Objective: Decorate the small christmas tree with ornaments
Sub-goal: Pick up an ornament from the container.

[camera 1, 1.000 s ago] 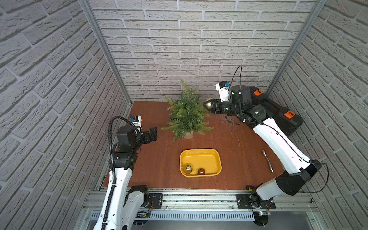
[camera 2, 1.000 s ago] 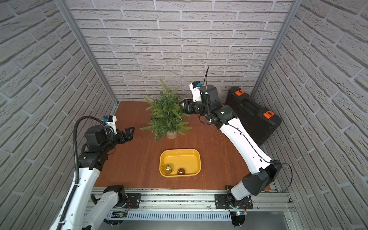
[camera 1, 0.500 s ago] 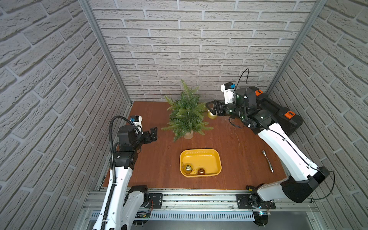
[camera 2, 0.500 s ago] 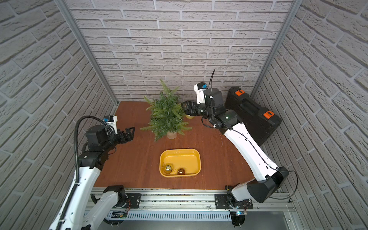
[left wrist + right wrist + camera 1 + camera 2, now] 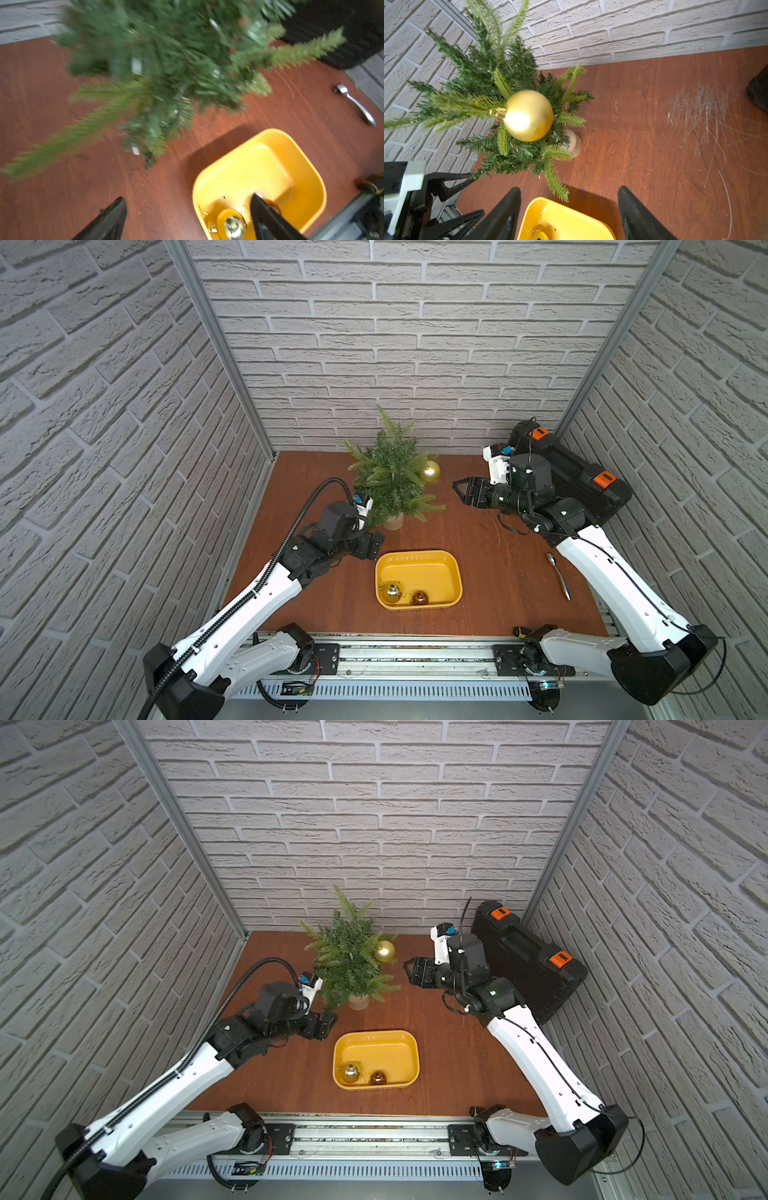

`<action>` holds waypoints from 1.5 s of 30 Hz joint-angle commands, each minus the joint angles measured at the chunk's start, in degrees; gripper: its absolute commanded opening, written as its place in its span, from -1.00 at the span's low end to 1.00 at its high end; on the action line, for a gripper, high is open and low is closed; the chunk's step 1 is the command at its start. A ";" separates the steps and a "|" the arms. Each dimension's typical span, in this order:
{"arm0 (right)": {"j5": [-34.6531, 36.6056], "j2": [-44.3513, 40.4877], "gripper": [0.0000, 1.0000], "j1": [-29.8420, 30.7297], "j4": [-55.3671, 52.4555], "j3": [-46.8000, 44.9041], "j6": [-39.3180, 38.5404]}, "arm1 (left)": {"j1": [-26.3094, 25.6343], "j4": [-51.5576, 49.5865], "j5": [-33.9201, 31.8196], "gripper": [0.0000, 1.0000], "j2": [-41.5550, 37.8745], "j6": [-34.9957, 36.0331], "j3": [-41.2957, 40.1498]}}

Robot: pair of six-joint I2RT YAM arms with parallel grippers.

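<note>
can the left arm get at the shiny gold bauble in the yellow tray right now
Probably yes: the shiny gold bauble lies uncovered in the yellow tray, and the left arm hangs beside it, jaws open, nothing between.

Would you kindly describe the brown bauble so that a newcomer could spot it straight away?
Find the yellow tray on the wooden table, in front of the small tree. Two baubles lie at its near edge; the brown bauble is the smaller, darker one, beside the shiny gold bauble.
</note>
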 commanded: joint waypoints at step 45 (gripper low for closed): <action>-1.04 -5.05 0.46 -1.70 0.01 -9.86 -0.42 | -18.13 -15.74 -1.66 0.18 39.97 -4.69 8.24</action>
